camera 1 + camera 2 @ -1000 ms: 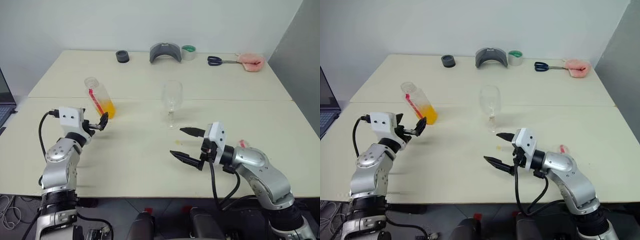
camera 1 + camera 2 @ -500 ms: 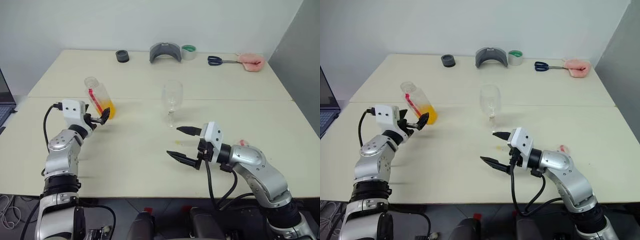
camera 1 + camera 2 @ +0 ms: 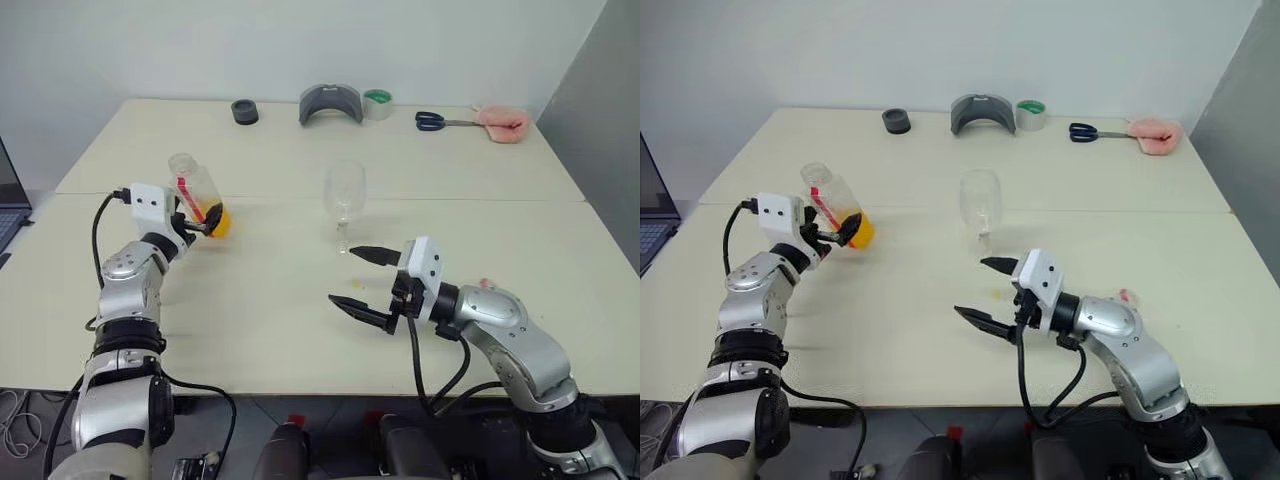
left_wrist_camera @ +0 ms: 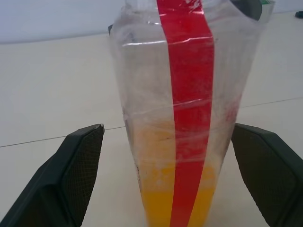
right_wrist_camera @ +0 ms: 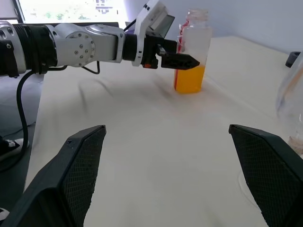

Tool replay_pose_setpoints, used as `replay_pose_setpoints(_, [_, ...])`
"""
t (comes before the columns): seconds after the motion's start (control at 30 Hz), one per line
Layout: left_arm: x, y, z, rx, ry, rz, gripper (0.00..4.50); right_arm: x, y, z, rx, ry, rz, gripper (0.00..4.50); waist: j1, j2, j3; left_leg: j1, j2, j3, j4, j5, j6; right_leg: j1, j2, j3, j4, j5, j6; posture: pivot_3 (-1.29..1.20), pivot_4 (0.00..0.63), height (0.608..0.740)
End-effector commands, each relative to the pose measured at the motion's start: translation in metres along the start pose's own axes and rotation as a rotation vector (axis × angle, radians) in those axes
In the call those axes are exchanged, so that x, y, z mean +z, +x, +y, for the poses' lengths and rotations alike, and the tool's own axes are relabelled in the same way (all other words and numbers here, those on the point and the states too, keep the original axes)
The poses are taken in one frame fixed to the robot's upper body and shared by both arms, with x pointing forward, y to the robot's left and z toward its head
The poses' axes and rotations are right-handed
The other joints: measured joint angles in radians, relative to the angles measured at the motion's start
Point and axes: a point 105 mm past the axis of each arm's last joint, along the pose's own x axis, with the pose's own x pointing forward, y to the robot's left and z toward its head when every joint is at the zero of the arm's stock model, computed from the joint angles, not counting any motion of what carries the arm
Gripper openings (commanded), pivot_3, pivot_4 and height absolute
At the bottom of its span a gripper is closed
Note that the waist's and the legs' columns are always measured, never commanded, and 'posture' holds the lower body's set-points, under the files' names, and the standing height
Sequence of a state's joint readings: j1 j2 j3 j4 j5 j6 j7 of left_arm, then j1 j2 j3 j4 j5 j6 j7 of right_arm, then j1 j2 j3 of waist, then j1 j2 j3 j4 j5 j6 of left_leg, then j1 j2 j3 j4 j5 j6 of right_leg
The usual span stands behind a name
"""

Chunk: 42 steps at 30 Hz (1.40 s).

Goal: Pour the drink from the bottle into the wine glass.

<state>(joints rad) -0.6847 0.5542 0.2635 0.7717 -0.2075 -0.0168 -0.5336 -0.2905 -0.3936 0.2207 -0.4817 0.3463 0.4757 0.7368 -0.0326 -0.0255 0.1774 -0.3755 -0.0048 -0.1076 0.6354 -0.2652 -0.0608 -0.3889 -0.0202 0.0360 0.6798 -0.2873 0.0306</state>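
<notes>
Nearest, the right gripper (image 3: 362, 284) hovers well above the table (image 3: 280, 330), level and aimed toward 10 o'clock, its two black fingers spread wide with nothing between them. A small yellowish speck (image 3: 357, 283) lies on the tabletop by that gripper, and a small pink-red thing (image 3: 487, 285) lies just beyond the right forearm; what it is cannot be told.

Farther in, at about 12 o'clock from the right gripper, the wine glass (image 3: 343, 203) stands upright on its foot, empty, well apart from both grippers and with nothing between it and the bottle.

Off at 9 o'clock from the glass stands the bottle (image 3: 199, 194), upright on its base, long axis vertical, open mouth at the top with no cap on it, red label strip facing the left gripper. The drink (image 3: 217, 219) fills only its lowest part. The left gripper (image 3: 203, 216) is level and points straight at the bottle; its fingers (image 4: 78, 170) stand apart on either side of the lower body, and the left wrist view shows a gap on both sides.

Along the far edge, from 11 to 1 o'clock, lie a black round object (image 3: 245, 112), a grey curved piece (image 3: 330, 104), a tape roll (image 3: 377, 104), scissors (image 3: 440, 122) and a pink item (image 3: 503, 124).
</notes>
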Motion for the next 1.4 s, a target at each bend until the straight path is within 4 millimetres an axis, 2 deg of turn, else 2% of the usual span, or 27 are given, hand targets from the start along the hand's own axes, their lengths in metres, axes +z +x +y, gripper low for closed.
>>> replay_pose_setpoints(0.03, [0.018, 0.003, 0.007, 0.006, 0.043, -0.051, 4.5, 0.014, 0.001, 0.004, 0.014, -0.027, -0.046, 4.44, 0.0, 0.0, 0.0, 0.0, 0.0, 0.0, 0.0, 0.0, 0.0, 0.0, 0.0, 0.0, 0.0, 0.0, 0.0, 0.0, 0.15, 0.74])
replay_pose_setpoints(0.27, [0.016, 0.007, 0.005, -0.01, 0.032, -0.053, 4.5, 0.014, 0.0, 0.005, 0.013, -0.028, -0.044, 4.44, 0.0, 0.0, 0.0, -0.002, 0.0, -0.001, 0.004, 0.0, 0.0, 0.0, 0.0, -0.001, 0.0, 0.0, 0.0, 0.0, 0.15, 0.74])
replay_pose_setpoints(0.5, [0.019, 0.012, 0.003, -0.015, 0.031, -0.064, 2.26, 0.013, 0.001, 0.005, 0.017, -0.03, -0.043, 4.5, -0.001, 0.0, 0.0, -0.005, -0.001, -0.003, 0.006, 0.0, 0.0, -0.001, 0.0, -0.003, 0.001, 0.0, 0.0, 0.0, 0.15, 0.74])
replay_pose_setpoints(0.57, [0.019, 0.013, 0.004, -0.013, 0.033, -0.065, 1.78, 0.013, 0.001, 0.004, 0.015, -0.031, -0.043, 4.5, -0.001, 0.0, 0.0, -0.005, 0.0, -0.003, 0.007, 0.0, 0.0, -0.001, 0.0, -0.003, 0.001, 0.0, 0.0, 0.0, 0.15, 0.74])
replay_pose_setpoints(0.6, [0.02, 0.013, 0.004, -0.012, 0.033, -0.065, 1.7, 0.013, 0.002, 0.004, 0.014, -0.032, -0.043, 4.5, 0.0, 0.0, 0.0, -0.005, 0.0, -0.003, 0.007, 0.0, 0.0, -0.001, 0.0, -0.003, 0.001, 0.0, 0.0, 0.0, 0.15, 0.74])
replay_pose_setpoints(0.73, [0.021, 0.014, 0.002, -0.023, 0.034, -0.074, 1.69, 0.014, 0.001, 0.004, 0.008, -0.036, -0.044, 4.5, 0.0, 0.0, 0.0, -0.005, -0.001, -0.003, 0.007, 0.0, 0.0, -0.001, 0.0, -0.003, 0.001, 0.0, 0.0, 0.0, 0.15, 0.74])
replay_pose_setpoints(0.83, [0.029, 0.018, -0.012, -0.066, 0.058, -0.102, 1.69, 0.018, -0.002, 0.001, -0.013, -0.043, -0.053, 4.5, 0.0, 0.0, 0.0, -0.005, -0.001, -0.003, 0.007, 0.0, 0.0, -0.001, 0.0, -0.003, 0.001, 0.0, 0.0, 0.0, 0.15, 0.74])
replay_pose_setpoints(0.97, [0.059, 0.024, -0.048, -0.178, 0.134, -0.179, 1.69, 0.034, -0.014, -0.01, -0.081, -0.046, -0.088, 4.5, 0.003, -0.002, 0.001, -0.007, -0.001, -0.004, 0.008, 0.0, 0.0, -0.001, 0.0, -0.003, 0.001, 0.0, 0.0, 0.0, 0.15, 0.74])
replay_pose_setpoints(1.13, [0.096, 0.031, -0.091, -0.285, 0.308, -0.256, 1.69, 0.039, -0.022, -0.028, -0.171, -0.051, -0.089, 4.5, 0.003, -0.002, 0.002, -0.007, -0.001, -0.004, 0.009, 0.0, 0.0, -0.001, -0.001, -0.003, 0.001, 0.0, 0.0, 0.0, 0.15, 0.74])
replay_pose_setpoints(1.4, [0.126, 0.042, -0.12, -0.321, 0.596, -0.339, 1.69, 0.042, -0.022, -0.06, -0.314, -0.041, -0.106, 4.5, -0.003, -0.002, 0.002, -0.006, -0.001, -0.002, 0.008, 0.0, 0.0, -0.002, 0.0, -0.002, 0.001, 0.0, 0.0, 0.0, 0.15, 0.74])
